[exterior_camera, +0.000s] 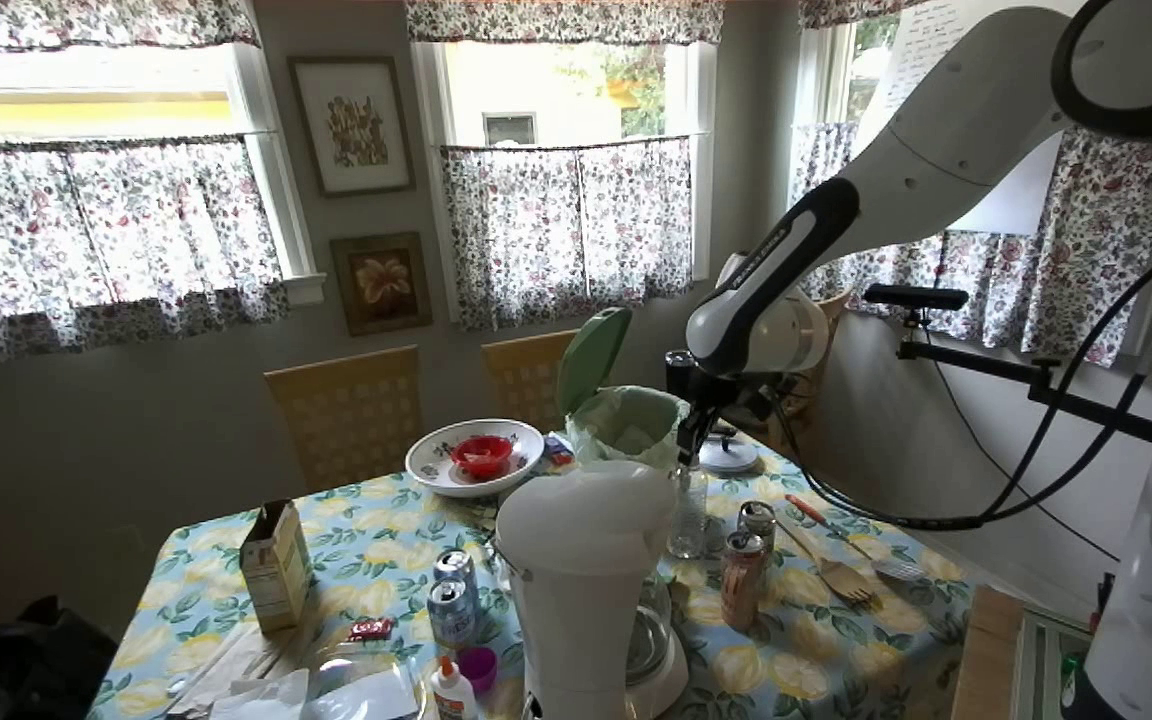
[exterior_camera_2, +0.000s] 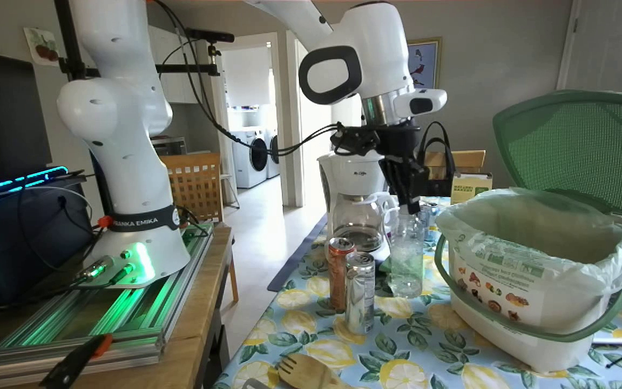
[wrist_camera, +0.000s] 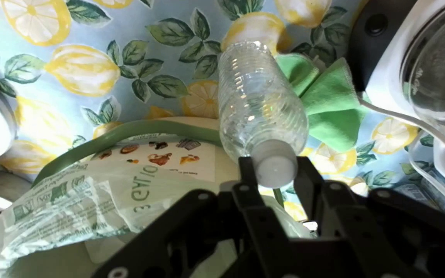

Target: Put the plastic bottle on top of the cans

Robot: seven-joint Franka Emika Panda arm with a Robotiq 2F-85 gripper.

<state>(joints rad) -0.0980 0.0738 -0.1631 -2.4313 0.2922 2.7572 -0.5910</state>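
All three views share the table [exterior_camera: 376, 550], the wrist view close above.

On the lemon-print tablecloth [exterior_camera: 376, 540], a coffee maker [exterior_camera_2: 351, 178], a green-lidded bin [exterior_camera_2: 505, 297], a red bowl [exterior_camera: 484, 468] in a dish [exterior_camera: 431, 455].

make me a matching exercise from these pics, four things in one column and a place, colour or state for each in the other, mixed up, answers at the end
Column one
1. plastic bottle
2. red bowl
3. bin lid
4. orange can

Column two
A. green and raised open
B. upright beside a silver can
C. clear, its pale cap between the jaws
D. inside a wide white bowl

Right pairs: 1-C; 2-D; 3-A; 4-B
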